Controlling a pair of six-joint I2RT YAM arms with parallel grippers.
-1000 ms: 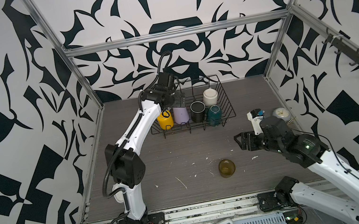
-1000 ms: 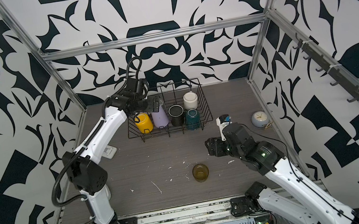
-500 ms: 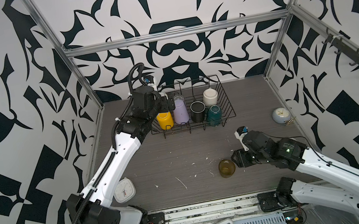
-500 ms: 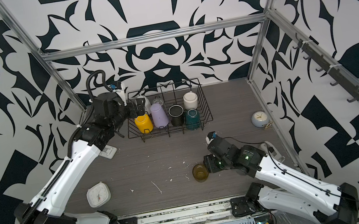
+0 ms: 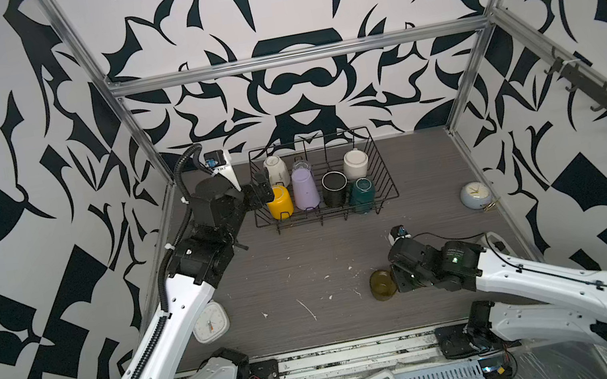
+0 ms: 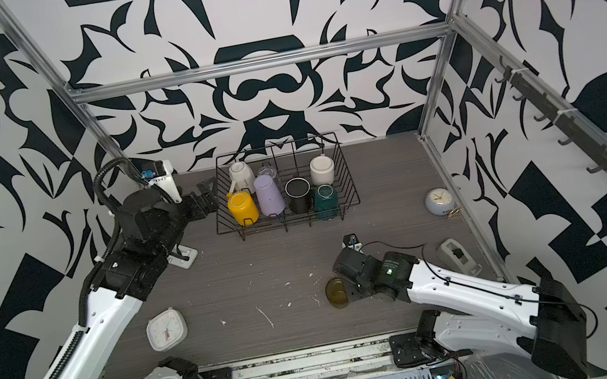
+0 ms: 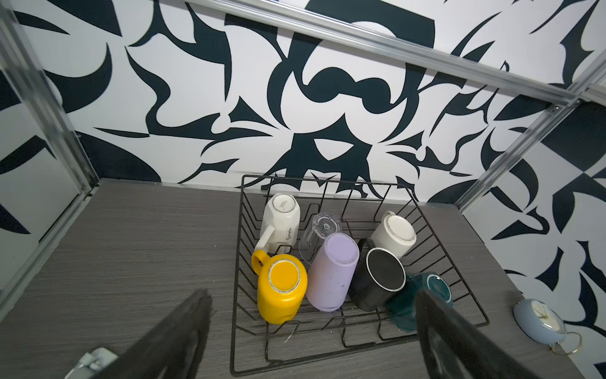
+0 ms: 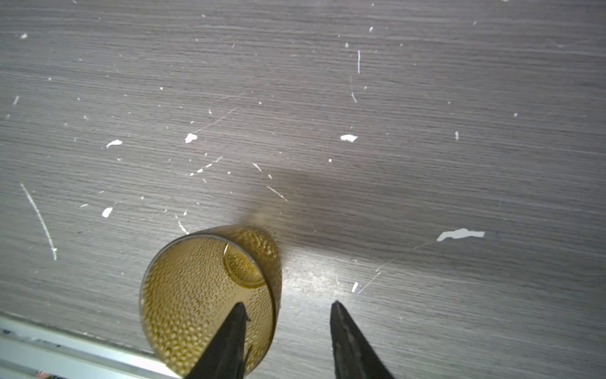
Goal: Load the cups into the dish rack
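Note:
The black wire dish rack (image 5: 384,168) (image 6: 350,186) (image 7: 236,295) stands at the back. In it are yellow (image 5: 279,202), black (image 5: 334,188), teal (image 5: 361,193), white (image 5: 355,163) and faceted white (image 5: 275,170) mugs, a lilac tumbler (image 5: 304,188) and a clear glass (image 7: 319,233). An amber glass (image 5: 382,284) (image 8: 203,295) stands on the table at the front right. My right gripper (image 8: 288,305) straddles its wall, one finger inside and one outside, with a gap to the glass. My left gripper (image 5: 263,195) (image 7: 314,295) hangs wide open beside the rack's left end, holding nothing.
A pale-blue round clock (image 5: 473,195) lies by the right wall. A white square clock (image 6: 166,328) lies at the front left under the left arm. A grey tape dispenser (image 6: 457,256) sits near the right arm. The metal front rail (image 8: 49,344) runs close to the amber glass.
My left arm has drawn back from over the rack to its left end, still open. My right gripper has dropped to the amber glass, and its fingers have narrowed around the wall.

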